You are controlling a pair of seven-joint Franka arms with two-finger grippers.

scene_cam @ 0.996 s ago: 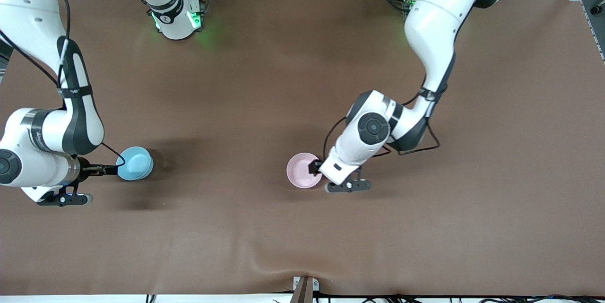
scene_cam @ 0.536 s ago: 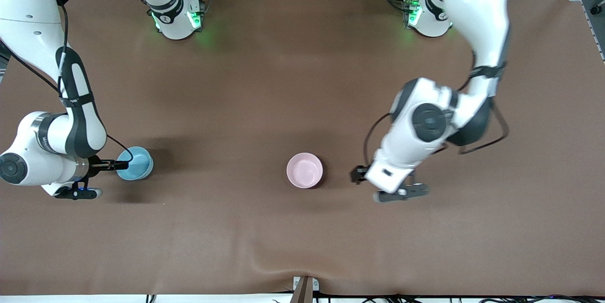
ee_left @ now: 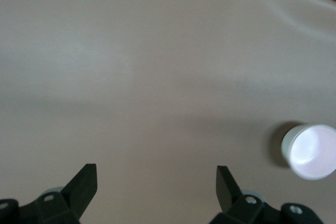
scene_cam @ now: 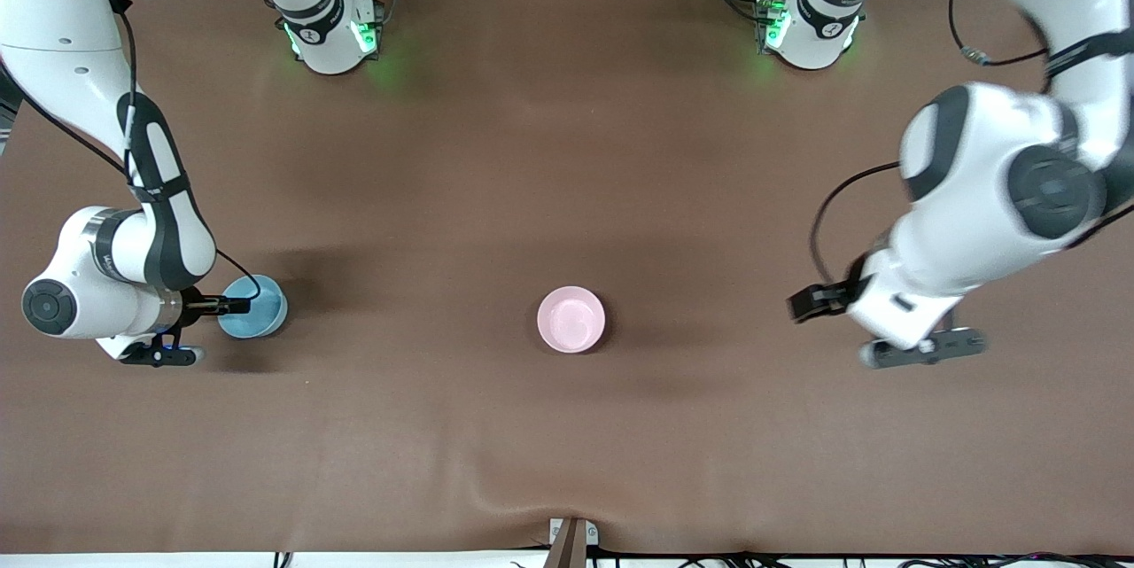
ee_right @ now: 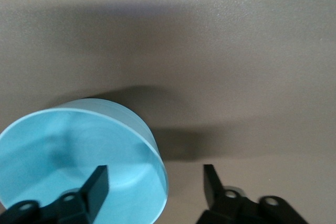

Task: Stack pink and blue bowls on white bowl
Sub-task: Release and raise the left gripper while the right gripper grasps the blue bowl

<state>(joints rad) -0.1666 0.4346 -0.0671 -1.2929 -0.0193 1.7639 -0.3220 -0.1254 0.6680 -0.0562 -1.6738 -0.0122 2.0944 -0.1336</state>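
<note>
The left gripper (scene_cam: 811, 302) is pulling away from the pink bowl (scene_cam: 571, 319), now spread and empty over bare table (scene_cam: 567, 151) toward the left arm's end. The right gripper (scene_cam: 232, 307) is straddling the blue bowl (scene_cam: 254, 307) wall, not clenched; a shallow pinch could tip it. Bowls showing: one pink, one blue; no white one is separately visible.

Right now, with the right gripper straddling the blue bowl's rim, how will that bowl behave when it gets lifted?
The blue bowl looks rigid, so it likely keeps its shape. Its glossy wall may slip between the right gripper fingers. Held at one rim point, it could tilt. It seems small, probably light.
</note>
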